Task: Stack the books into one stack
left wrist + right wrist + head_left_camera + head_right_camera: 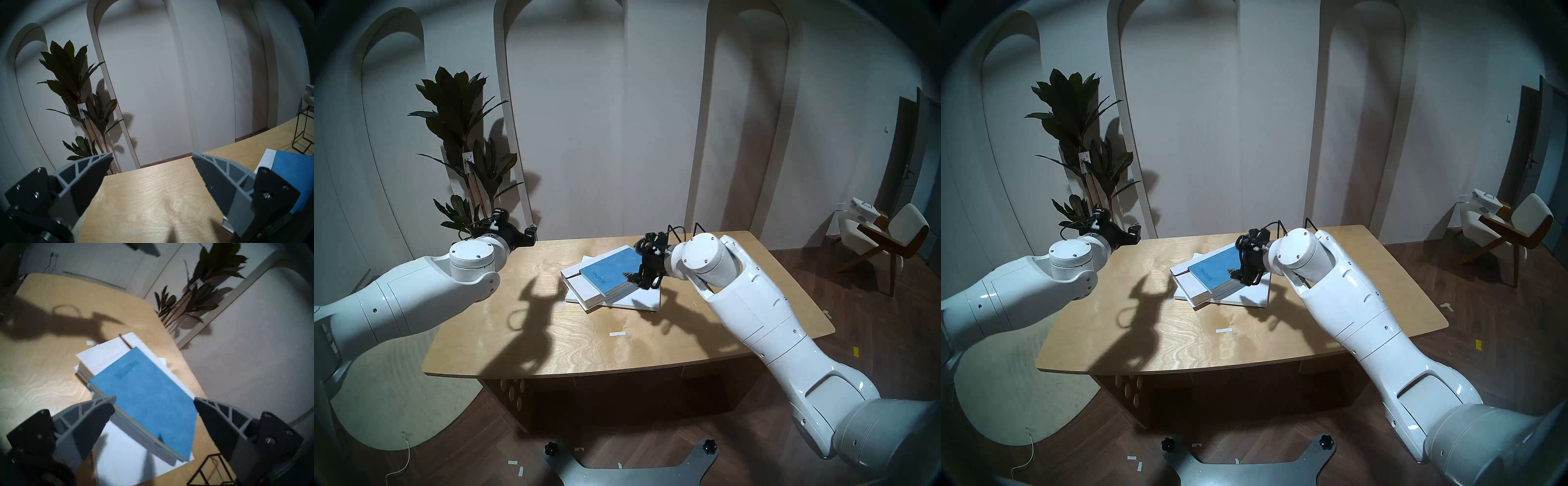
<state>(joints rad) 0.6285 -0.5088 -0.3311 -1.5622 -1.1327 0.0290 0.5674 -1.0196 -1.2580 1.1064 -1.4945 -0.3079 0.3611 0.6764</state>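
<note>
Pale plywood table [551, 339], one stack at its centre: blue-covered notebook [612, 273] uppermost, askew on a thick white hardcover book [585, 295], itself on a large thin white booklet [644, 300]. Right gripper [154, 404] at the stack's 3 o'clock edge, jaws spread wide, grasping nothing, above the notebook. Left gripper [152, 157] at the table's 10 o'clock corner, jaws spread, empty. Black wire rack [305, 134] at the stack's 1 o'clock.

Only one word is being shown clearly: "Singleron", printed on the blue notebook [612, 271] cover. A white tag on the plant [82, 111] is carrying characters too small to read.
</note>
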